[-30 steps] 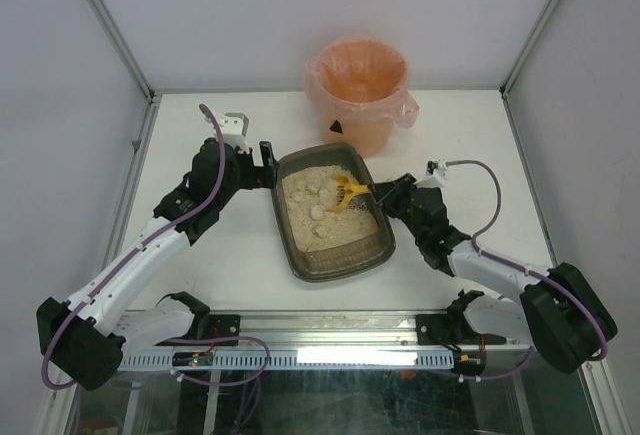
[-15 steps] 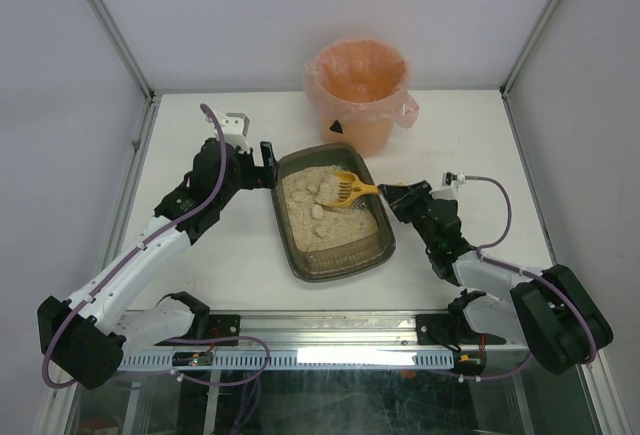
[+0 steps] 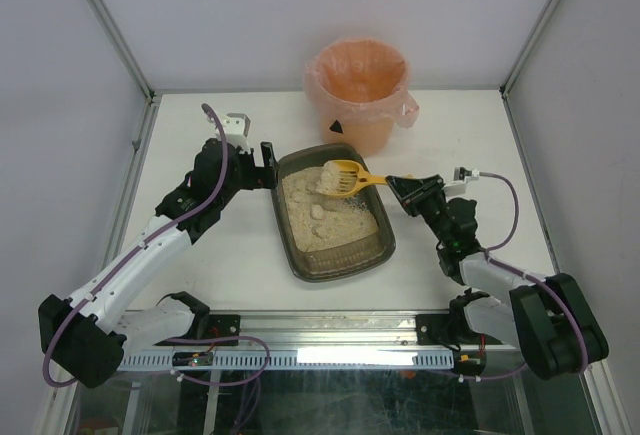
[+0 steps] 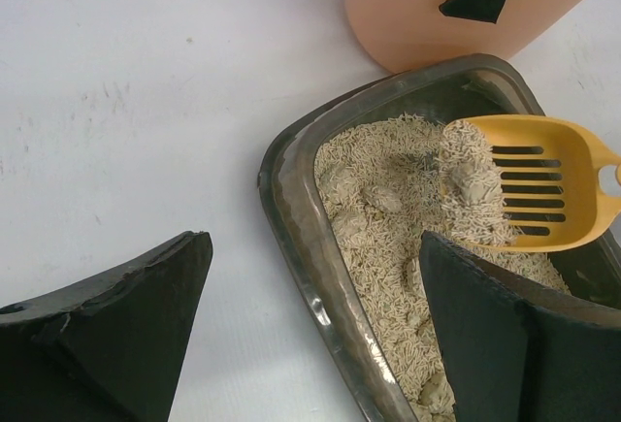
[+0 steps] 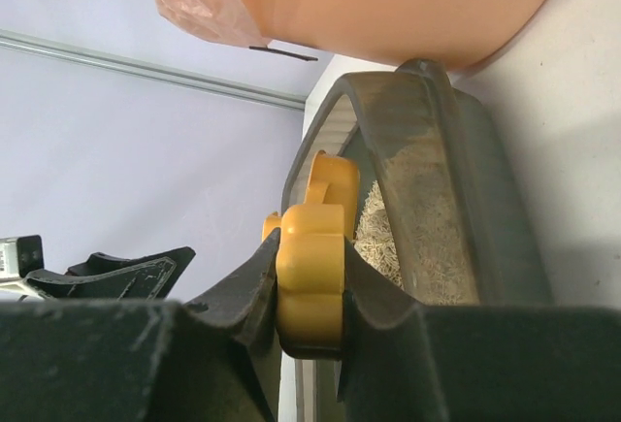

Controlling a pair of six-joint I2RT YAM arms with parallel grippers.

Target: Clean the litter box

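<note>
Top external: we see the litter box (image 3: 340, 271) on the counter (image 3: 220, 255) by the bucket (image 3: 358, 85), clumps (image 3: 318, 212) left inside; left wrist: our left fingers (image 4: 116, 325) gape in the air beside its rim (image 4: 291, 209), one clump (image 4: 471, 179) on the scoop (image 4: 543, 184); right wrist: right fingers (image 5: 243, 296) clench the scoop's handle (image 5: 310, 276).

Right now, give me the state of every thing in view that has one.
litter box: upright, clumps in it.
scoop: loaded, over the box's far end.
bucket: upright, open, bag-lined.
left gripper: open, in the air beside the box's left wall.
right gripper: shut on the scoop's handle.
</note>
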